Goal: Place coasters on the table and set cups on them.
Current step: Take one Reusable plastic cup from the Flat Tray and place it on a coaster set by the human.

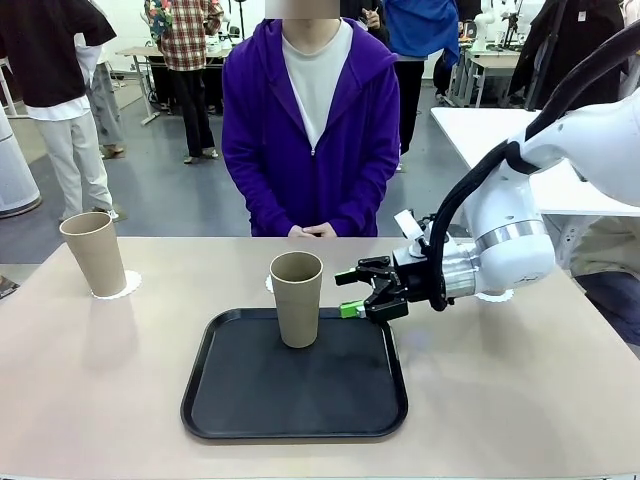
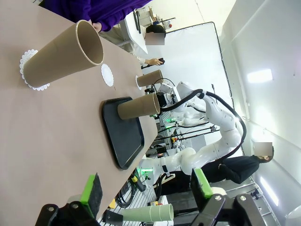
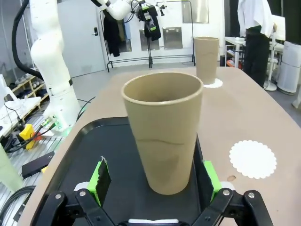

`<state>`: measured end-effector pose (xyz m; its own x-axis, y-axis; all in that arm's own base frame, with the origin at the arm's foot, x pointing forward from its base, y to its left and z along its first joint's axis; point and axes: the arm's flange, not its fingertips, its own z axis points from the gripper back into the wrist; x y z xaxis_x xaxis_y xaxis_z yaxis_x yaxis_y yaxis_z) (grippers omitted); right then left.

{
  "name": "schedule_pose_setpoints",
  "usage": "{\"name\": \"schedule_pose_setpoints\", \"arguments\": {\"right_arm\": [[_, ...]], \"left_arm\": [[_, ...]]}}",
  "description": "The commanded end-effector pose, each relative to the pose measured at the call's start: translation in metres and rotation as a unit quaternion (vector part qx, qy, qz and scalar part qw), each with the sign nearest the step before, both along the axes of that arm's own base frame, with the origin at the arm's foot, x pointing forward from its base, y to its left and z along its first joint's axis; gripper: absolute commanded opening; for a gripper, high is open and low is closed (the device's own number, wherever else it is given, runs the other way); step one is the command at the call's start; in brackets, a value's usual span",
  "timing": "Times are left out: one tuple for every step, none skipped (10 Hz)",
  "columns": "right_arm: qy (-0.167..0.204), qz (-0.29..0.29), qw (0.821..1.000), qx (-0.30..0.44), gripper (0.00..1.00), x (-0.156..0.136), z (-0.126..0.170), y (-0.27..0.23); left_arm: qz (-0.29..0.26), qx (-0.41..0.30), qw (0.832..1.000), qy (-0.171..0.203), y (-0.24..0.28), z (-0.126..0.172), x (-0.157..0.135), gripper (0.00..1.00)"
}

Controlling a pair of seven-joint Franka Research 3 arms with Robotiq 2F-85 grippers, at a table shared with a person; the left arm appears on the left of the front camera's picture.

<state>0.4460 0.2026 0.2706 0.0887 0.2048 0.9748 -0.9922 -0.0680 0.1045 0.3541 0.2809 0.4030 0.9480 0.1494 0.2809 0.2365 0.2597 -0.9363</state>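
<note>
Right jaws apart, just short of the cup (image 3: 163, 136) standing on the black tray (image 3: 108, 141); left jaws apart, empty, above the desk (image 2: 56, 141)

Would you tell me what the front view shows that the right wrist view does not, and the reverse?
Front view: the person in purple standing at the table's far side. Right wrist view: the left arm upright beside the table. Both: the open right gripper at the cup on the black tray, and a second cup on its coaster.
</note>
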Motion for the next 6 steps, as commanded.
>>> {"name": "schedule_pose_setpoints", "arguments": {"right_arm": [[0.011,-0.017,1.000,0.016,1.00,0.008,-0.011,0.016],[0.016,-0.013,1.000,0.014,1.00,0.010,-0.017,0.021],[0.027,-0.006,1.000,0.015,1.00,0.009,-0.020,0.023],[0.014,-0.004,1.000,0.007,1.00,0.005,-0.013,0.009],[0.014,-0.004,1.000,0.007,1.00,0.005,-0.013,0.009],[0.014,-0.004,1.000,0.007,1.00,0.005,-0.013,0.009]], "left_arm": [[-0.001,0.000,1.000,-0.004,0.001,0.001,-0.003,1.00],[-0.001,0.000,1.000,-0.004,0.001,0.001,-0.003,1.00],[-0.001,0.000,1.000,-0.004,0.001,0.001,-0.003,1.00],[-0.001,0.000,1.000,-0.004,0.001,0.001,-0.003,1.00],[-0.001,0.000,1.000,-0.004,0.001,0.001,-0.003,1.00],[-0.001,0.000,1.000,-0.004,0.001,0.001,-0.003,1.00]]}}
